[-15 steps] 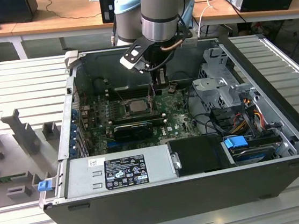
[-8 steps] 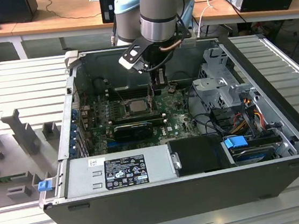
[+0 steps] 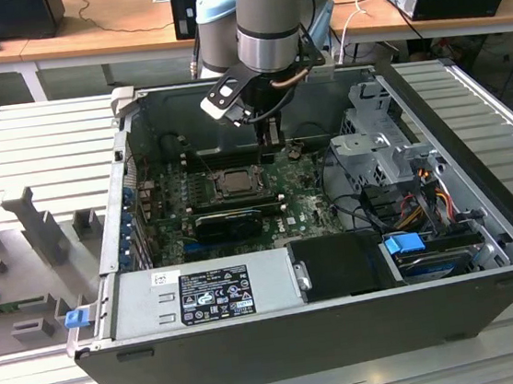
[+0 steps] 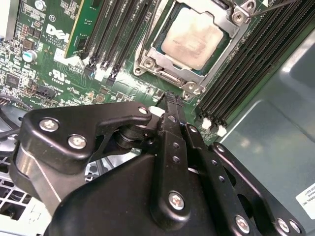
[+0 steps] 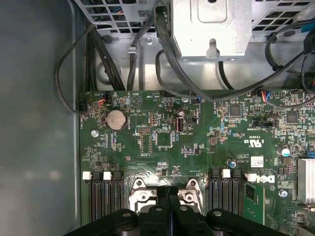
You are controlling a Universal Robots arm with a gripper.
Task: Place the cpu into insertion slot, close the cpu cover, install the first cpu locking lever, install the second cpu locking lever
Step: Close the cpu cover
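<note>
Open dark grey metal computer case [image 3: 284, 356]. The small square silver-topped cpu [image 4: 193, 38] lies flat in the dark square insertion slot [image 4: 157, 48], metal face turned up out of the case. Being square, it has no long axis, and its edges run parallel to the long black memory slots [image 4: 256, 64] on either side. The thin silver cpu cover frame [image 4: 165, 74] lies around it. The black gripper [image 4: 170, 98] hangs just beside the socket, jaws pressed together and holding nothing; contact with the board cannot be judged. The first wrist view adds the green motherboard [image 5: 197, 137], a round silver coin cell [image 5: 116, 119] and grey cables [image 5: 167, 54]. The exterior view shows the arm above the socket.
</note>
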